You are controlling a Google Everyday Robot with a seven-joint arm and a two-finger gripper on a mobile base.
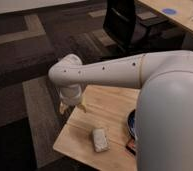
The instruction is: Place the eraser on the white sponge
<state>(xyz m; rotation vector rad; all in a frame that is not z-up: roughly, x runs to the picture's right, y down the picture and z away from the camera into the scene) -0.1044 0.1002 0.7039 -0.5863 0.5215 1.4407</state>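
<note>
The white sponge (100, 139) lies on the small wooden table (85, 132), near its front edge. Right of it, a sliver of the eraser (131, 146) shows dark with an orange-red band; the arm hides most of it. A dark blue bowl (130, 123) peeks out behind the arm, just above the eraser. My gripper (70, 105) hangs below the white wrist over the table's left back corner, up and left of the sponge and apart from it.
My thick white arm (165, 100) crosses from the right and covers the table's right side. A black office chair (125, 22) stands behind, and a long wooden desk (182, 17) runs at the top right. Patterned carpet surrounds the table.
</note>
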